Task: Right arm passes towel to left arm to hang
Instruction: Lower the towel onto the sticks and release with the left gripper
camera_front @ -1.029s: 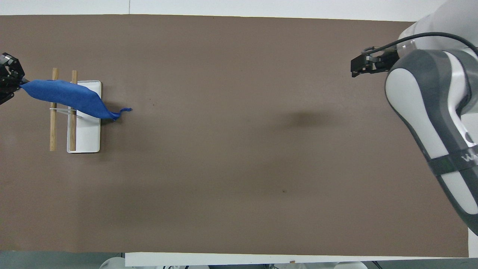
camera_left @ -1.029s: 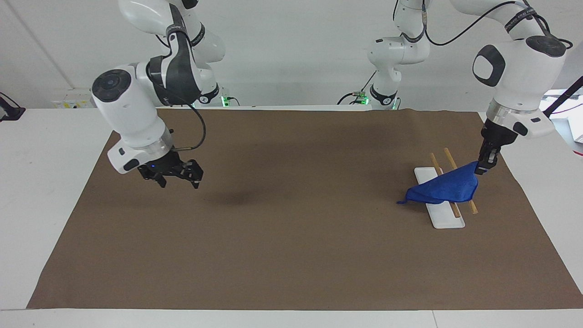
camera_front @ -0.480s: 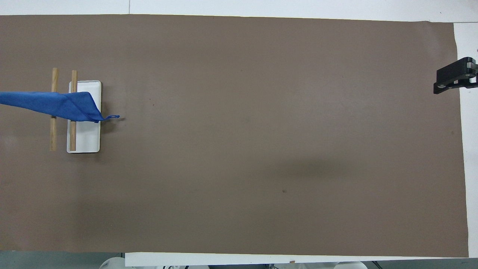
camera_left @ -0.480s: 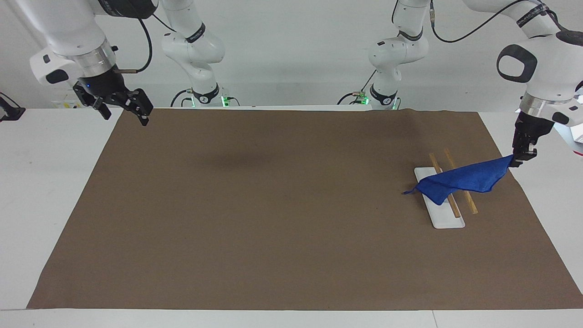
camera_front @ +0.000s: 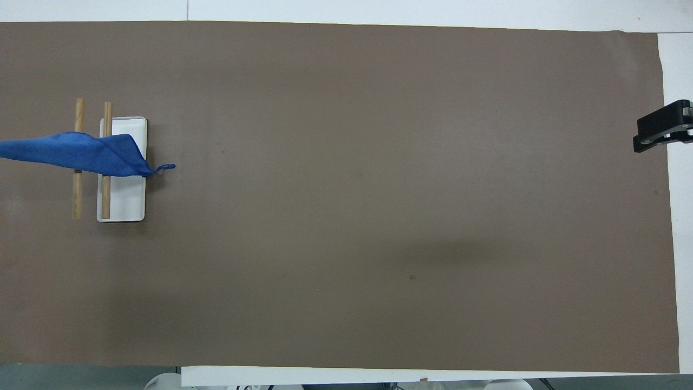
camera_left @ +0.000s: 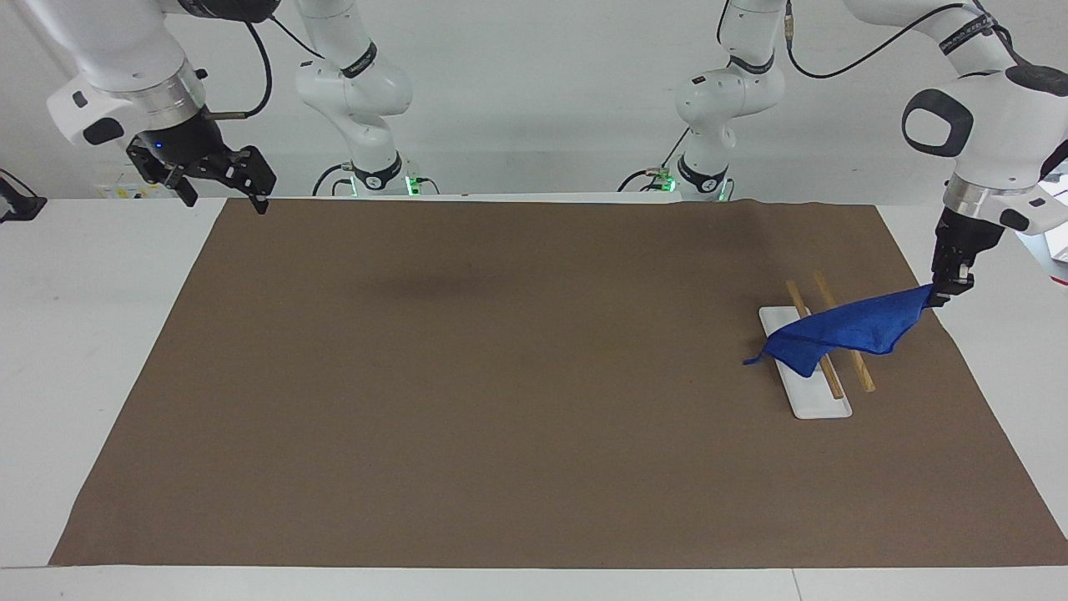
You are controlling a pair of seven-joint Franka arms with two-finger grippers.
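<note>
Brown mat (camera_left: 501, 401) fills the frame. At centre right my left gripper (camera_left: 947, 292) pinches the towel (camera_left: 843, 332) draped over the rack (camera_left: 822, 351); released unevenly, it could slide off. At upper left my right gripper (camera_left: 209, 175) waits, splayed wide.

light: bright, even, from above | shadows: soft dark smudges on the brown mat (camera_left: 534, 467) – one toward the right arm's end (faint edges) | glare: mild on the white table (camera_left: 75, 334) | focus: sharp – both views
</note>
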